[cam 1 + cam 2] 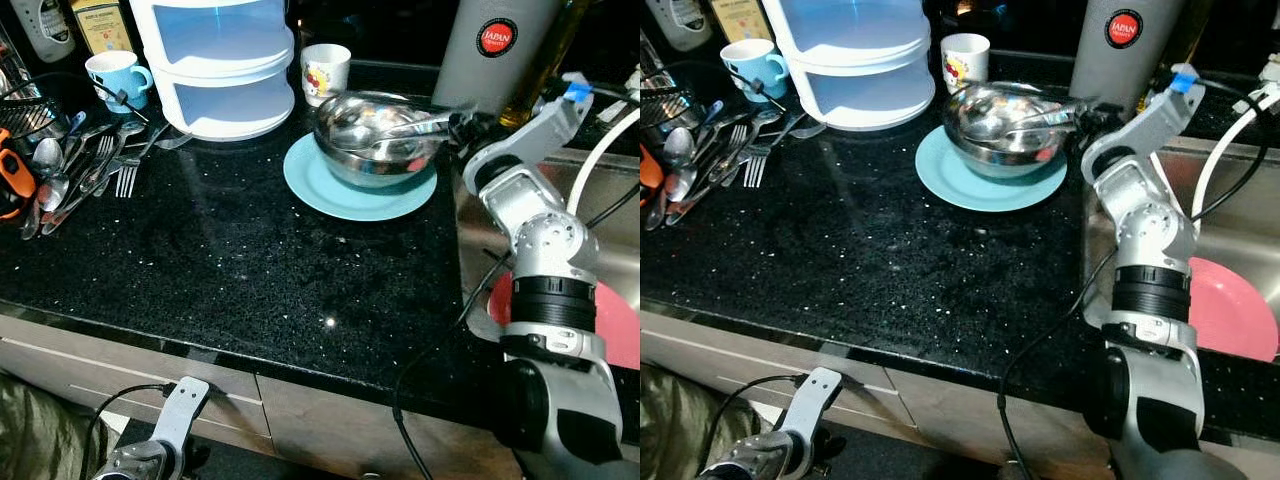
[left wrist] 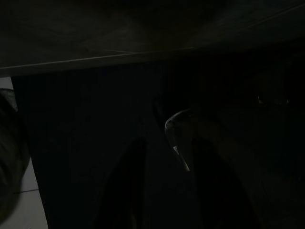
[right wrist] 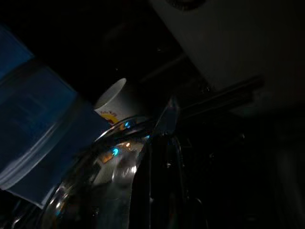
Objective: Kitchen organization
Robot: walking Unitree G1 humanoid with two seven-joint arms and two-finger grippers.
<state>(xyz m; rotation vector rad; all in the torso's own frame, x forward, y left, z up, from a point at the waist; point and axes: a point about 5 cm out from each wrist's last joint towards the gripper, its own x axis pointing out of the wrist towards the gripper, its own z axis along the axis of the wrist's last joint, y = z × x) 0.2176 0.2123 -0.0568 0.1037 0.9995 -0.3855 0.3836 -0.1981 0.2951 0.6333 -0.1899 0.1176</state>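
Right gripper (image 1: 462,128) reaching the steel bowl (image 1: 380,140) rim.
Bowl is sitting at gripper's 9 o'clock on the blue plate (image 1: 330,190); finger closure cannot be told. Left arm is hanging idle.

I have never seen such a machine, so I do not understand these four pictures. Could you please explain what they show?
It is a humanoid robot at a kitchen counter. The two bright pictures come from a camera on its head, looking down. The two dark ones come from cameras on its wrists.

The right gripper reaches to the rim of a steel bowl that sits on a blue plate; its wrist picture shows the bowl to the left of the fingers. The left arm hangs idle below the counter edge.

Also on the counter: forks and spoons, a blue mug, a white cup, a white tiered container and a grey flask. A pink plate lies in the sink.
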